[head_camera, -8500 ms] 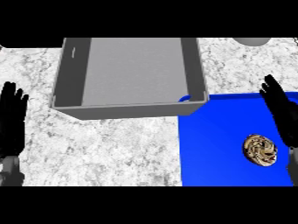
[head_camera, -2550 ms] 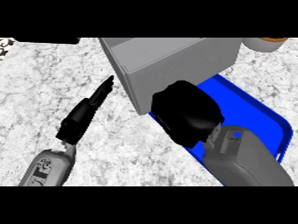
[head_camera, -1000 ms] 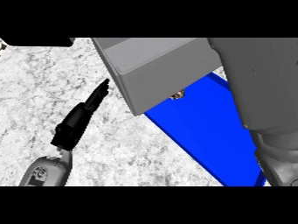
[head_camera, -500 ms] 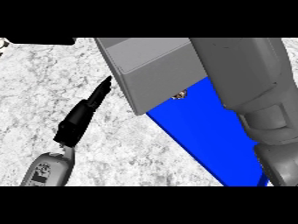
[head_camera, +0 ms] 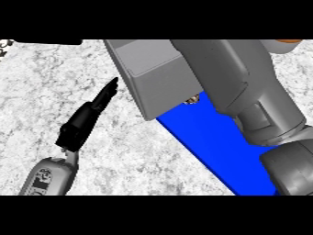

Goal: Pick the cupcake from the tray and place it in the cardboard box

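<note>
One big grey right arm (head_camera: 247,92) fills the right side, reaching over the grey cardboard box (head_camera: 152,73) at the top middle; I cannot tell what its hidden hand is doing. A brown bit, likely the cupcake (head_camera: 193,98), peeks out at the box's lower edge on the blue tray (head_camera: 213,142). At the left, the left hand (head_camera: 91,114) rests with straight fingers, holding nothing, out of the way.

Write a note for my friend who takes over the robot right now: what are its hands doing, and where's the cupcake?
Left hand: open, fingers straight, above the counter left of the cardboard box.
Right hand: hidden; only its grey forearm shows, reaching over the box.
Cupcake: a small bit peeks out at the box's lower edge, on the blue tray. Whether it is held can't be seen.
Done: unclear. Left: confirm the cupcake ends up inside the box.
</note>
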Controlling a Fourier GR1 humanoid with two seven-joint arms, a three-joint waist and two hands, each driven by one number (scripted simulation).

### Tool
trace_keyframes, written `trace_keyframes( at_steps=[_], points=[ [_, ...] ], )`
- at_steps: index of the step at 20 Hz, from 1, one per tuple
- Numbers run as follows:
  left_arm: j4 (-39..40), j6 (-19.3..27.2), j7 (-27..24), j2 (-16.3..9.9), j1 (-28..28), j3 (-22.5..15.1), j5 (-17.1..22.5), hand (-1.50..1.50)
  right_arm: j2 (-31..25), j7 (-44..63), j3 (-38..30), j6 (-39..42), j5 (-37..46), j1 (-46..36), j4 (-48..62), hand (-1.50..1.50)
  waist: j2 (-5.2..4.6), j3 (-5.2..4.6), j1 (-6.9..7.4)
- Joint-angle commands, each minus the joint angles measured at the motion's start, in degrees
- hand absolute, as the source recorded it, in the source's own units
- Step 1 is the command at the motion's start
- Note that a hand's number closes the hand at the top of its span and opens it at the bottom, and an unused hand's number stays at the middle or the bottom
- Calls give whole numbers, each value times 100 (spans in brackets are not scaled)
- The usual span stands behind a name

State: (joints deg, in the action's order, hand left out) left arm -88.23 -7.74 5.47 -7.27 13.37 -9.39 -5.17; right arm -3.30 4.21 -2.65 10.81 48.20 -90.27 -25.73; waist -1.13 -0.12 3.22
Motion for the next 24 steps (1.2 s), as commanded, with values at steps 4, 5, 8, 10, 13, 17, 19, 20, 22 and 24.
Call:
trace_keyframes(
  at_steps=[4, 5, 8, 10, 13, 17, 19, 20, 22, 24],
  points=[
    [225, -30, -455, -15, -181, -35, -128, 0, 130, -102, -155, -265, 51, -18, 987, 150, -38, -4, 44],
    [198, 78, -148, 103, 117, -38, -152, 0, 162, -10, -245, -502, 11, 187, 1088, 150, -57, -1, 40],
    [218, 82, -150, 192, 160, -110, -169, 0, 207, 233, -548, -201, -304, 110, 1363, -150, -69, 0, 70],
    [158, -183, -249, -122, 66, 141, 32, 0, 255, 36, -532, -300, -282, 358, 1467, -150, -45, 2, 64],
    [137, -55, -146, 92, 67, -23, -64, 0, 227, -167, -768, -520, -474, 410, 1489, -150, -71, 4, 133],
    [114, -57, -64, -24, 172, 103, -75, 0, -46, -562, -1466, -893, -1135, 613, 1207, -150, -48, 14, 73],
    [199, -38, -62, 98, 282, 84, -38, 0, 17, -528, -1765, -1147, -1402, 544, 1165, -150, -77, 11, 100],
    [167, 48, -177, 171, 114, -75, -184, 0, 32, -672, -1891, -1446, -1508, 676, 1079, -150, -68, 12, 95],
    [308, -139, -244, 2, 108, 129, 4, 0, -140, -788, -2302, -1249, -1921, 715, 1090, -150, -91, 12, 89],
    [-5, -68, 66, 147, 84, -46, -42, 0, -350, -634, -2566, -1141, -2168, 600, 1119, -150, -37, 16, 94]
  ],
)
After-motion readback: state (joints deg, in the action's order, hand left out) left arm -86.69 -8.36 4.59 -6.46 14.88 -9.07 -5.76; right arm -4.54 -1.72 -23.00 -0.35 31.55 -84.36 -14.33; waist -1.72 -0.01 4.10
